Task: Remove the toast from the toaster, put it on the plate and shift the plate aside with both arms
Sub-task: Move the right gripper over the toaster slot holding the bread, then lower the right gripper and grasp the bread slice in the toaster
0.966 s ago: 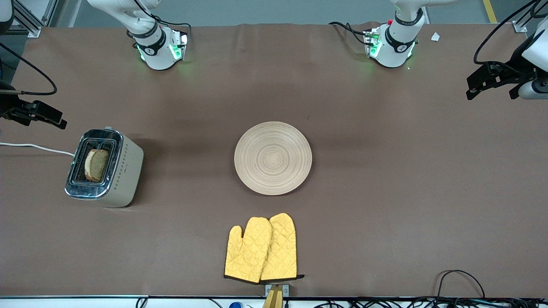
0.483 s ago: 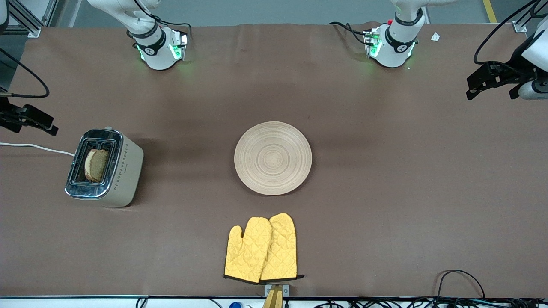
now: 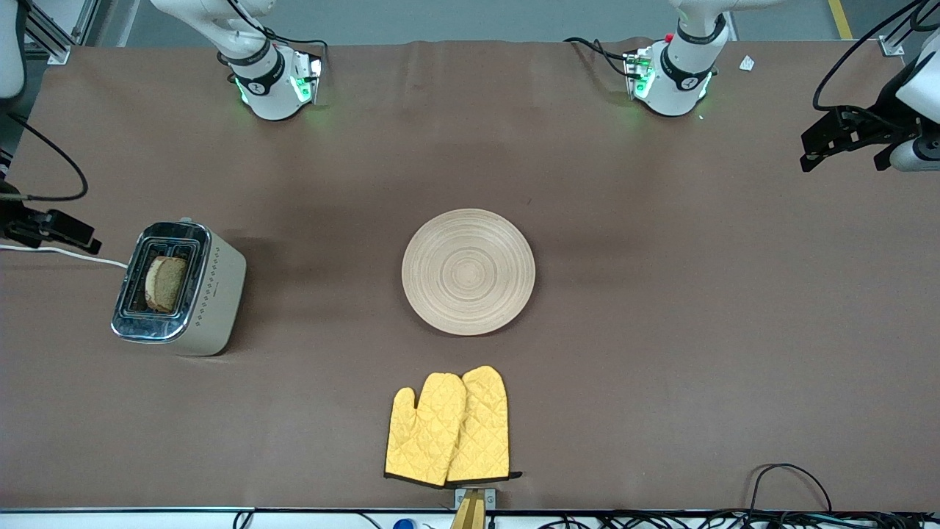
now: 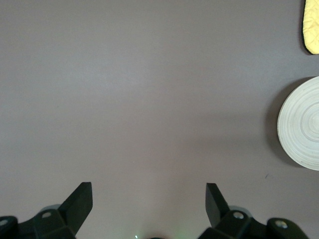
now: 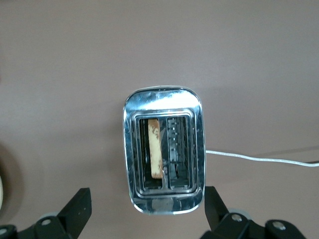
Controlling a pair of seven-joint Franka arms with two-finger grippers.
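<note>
The toast point(image 3: 165, 283) stands in one slot of the silver toaster point(image 3: 217, 294) toward the right arm's end of the table; the right wrist view shows it edge-on point(image 5: 155, 149). The pale wooden plate point(image 3: 468, 272) lies bare at the table's middle. My right gripper point(image 3: 73, 234) hangs open and empty over the white cable beside the toaster; in its wrist view point(image 5: 146, 209) the toaster point(image 5: 197, 124) lies just ahead of the fingers. My left gripper point(image 3: 815, 150) waits open and empty point(image 4: 148, 204) over the left arm's end of the table, away from the plate point(image 4: 301, 124).
A pair of yellow oven mitts point(image 3: 449, 427) lies nearer the front camera than the plate, and one tip shows in the left wrist view point(image 4: 313, 25). The toaster's white cable point(image 3: 66, 253) runs off the table's end. Black cables point(image 3: 786, 477) lie at the front edge.
My right gripper has drifted from over bare table to over the white cable beside the toaster. The left arm, the toast and the plate have not moved.
</note>
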